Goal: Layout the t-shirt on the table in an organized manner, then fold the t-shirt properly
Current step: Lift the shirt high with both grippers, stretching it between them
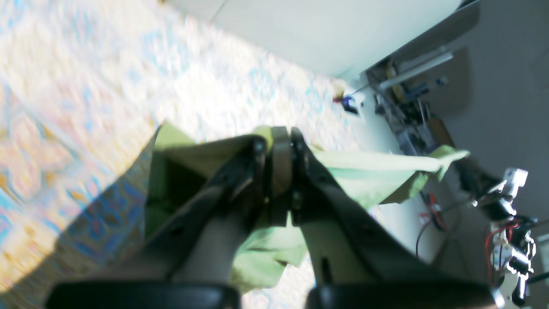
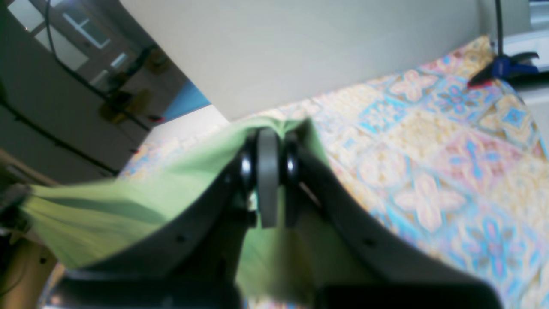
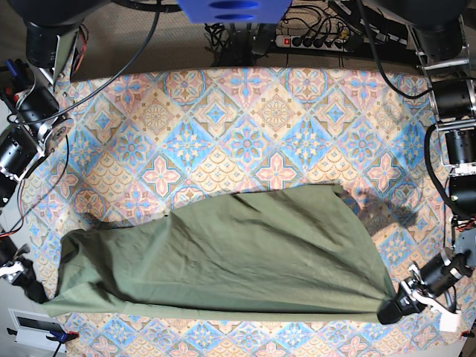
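Note:
The olive-green t-shirt point(image 3: 230, 260) is stretched wide across the near part of the table point(image 3: 245, 126), its lower edge pulled taut between both grippers. My left gripper point(image 3: 390, 309) is at the shirt's lower right corner in the base view. In the left wrist view it point(image 1: 281, 137) is shut on the cloth point(image 1: 369, 165). At the shirt's lower left corner, my right gripper point(image 3: 37, 296) shows partly. Its wrist view shows it point(image 2: 268, 135) shut on a bunched edge of the green fabric point(image 2: 128, 201). Both wrist views are blurred.
A power strip point(image 3: 316, 37) and cables lie beyond the table's far edge. A blue clamp point(image 2: 508, 66) grips the tablecloth at one corner. A white box point(image 3: 33, 335) sits at the near left corner. Arm segments flank both sides point(image 3: 455, 141).

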Controlling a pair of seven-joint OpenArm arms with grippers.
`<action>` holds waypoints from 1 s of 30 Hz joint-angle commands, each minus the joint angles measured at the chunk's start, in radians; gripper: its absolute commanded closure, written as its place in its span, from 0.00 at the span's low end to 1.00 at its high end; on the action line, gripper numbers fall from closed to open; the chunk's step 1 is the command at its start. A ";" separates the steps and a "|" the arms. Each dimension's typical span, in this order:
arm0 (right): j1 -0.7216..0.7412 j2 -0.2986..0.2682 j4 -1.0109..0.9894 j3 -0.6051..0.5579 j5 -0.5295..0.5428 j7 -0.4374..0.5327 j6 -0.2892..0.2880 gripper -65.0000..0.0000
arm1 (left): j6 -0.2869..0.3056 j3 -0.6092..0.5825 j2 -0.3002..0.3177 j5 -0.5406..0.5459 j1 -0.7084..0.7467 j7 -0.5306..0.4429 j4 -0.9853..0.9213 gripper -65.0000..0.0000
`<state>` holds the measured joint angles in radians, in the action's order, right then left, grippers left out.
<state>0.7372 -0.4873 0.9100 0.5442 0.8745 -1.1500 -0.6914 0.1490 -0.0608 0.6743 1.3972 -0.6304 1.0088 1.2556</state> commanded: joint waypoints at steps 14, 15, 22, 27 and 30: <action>0.473 0.094 0.014 -0.146 -0.285 0.133 -0.007 0.99 | 0.014 -0.046 -0.018 0.015 -0.474 -0.026 -0.258 1.00; 0.497 0.101 0.004 -0.166 -0.297 0.146 -0.007 0.99 | 0.014 -0.066 -0.029 0.015 -0.503 -0.028 -0.264 1.00; 0.568 0.105 -0.061 -0.253 -0.308 0.268 -0.007 0.99 | 0.014 -0.153 -0.075 0.015 -0.679 -0.101 -0.403 1.00; 0.568 0.105 -0.081 -0.250 -0.308 0.279 -0.007 0.99 | 0.014 -0.153 -0.101 0.015 -0.679 -0.123 -0.452 1.00; 0.568 0.105 -0.081 -0.249 -0.303 0.281 -0.007 0.99 | 0.016 -0.153 -0.103 0.015 -0.679 -0.147 -0.469 1.00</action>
<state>1.2617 -0.3687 0.8097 0.2943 0.5438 -0.9096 -0.6956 0.1547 -0.2214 0.5537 1.3926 -1.2575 0.8959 0.7727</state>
